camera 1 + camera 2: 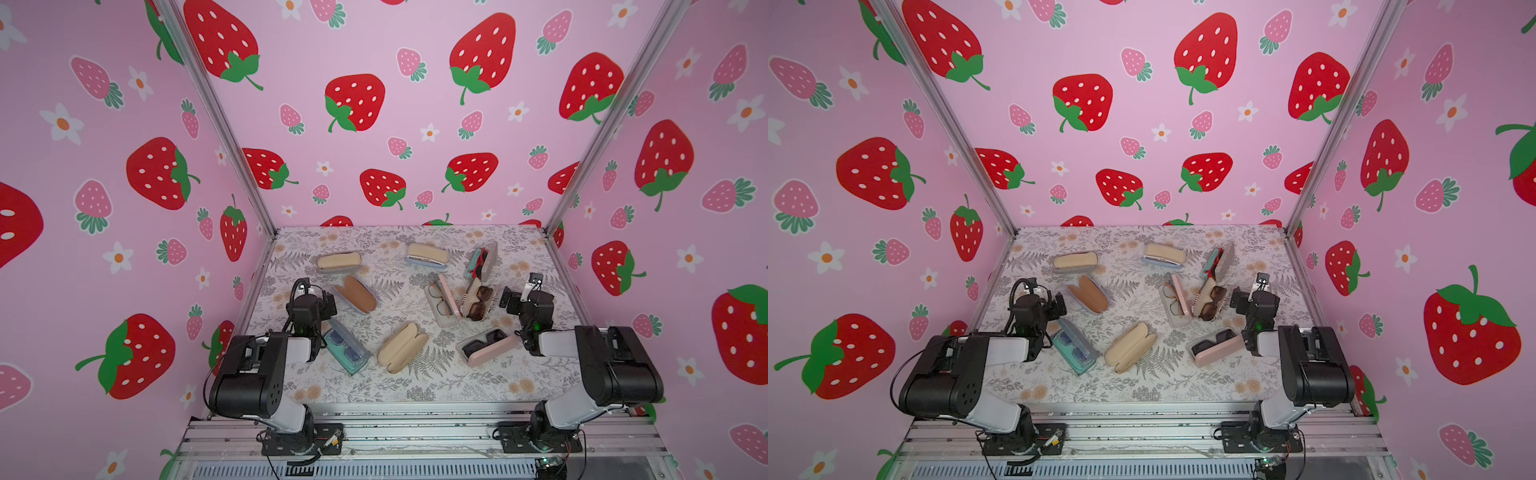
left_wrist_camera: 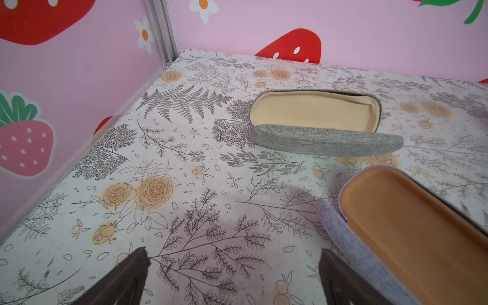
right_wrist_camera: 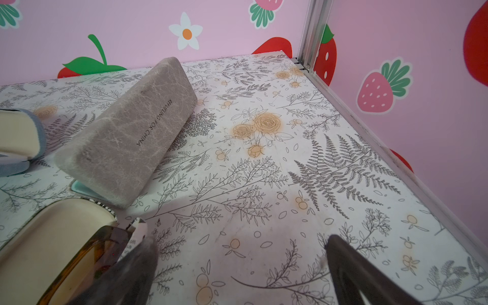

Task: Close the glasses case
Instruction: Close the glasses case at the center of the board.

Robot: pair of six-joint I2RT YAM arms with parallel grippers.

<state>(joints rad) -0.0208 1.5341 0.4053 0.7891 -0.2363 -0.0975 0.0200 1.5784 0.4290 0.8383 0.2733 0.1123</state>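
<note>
Glasses cases (image 1: 402, 348), many, lie open across floral surface (image 1: 415, 386); L jaws stand wide, holding nothing, just beside brown-lined case (image 2: 412, 232) on left side; R jaws wide too, empty, close to cream-lined case (image 3: 52, 232) w/ brown sunglasses (image 3: 87, 250) in it; grey case (image 2: 324, 140) lies further back.

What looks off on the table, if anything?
Brown sunglasses sit askew, seemingly spilling over the edge of their open cream-lined case, right of centre. Just behind, the taupe case lies open on its base with its lid standing up.
</note>
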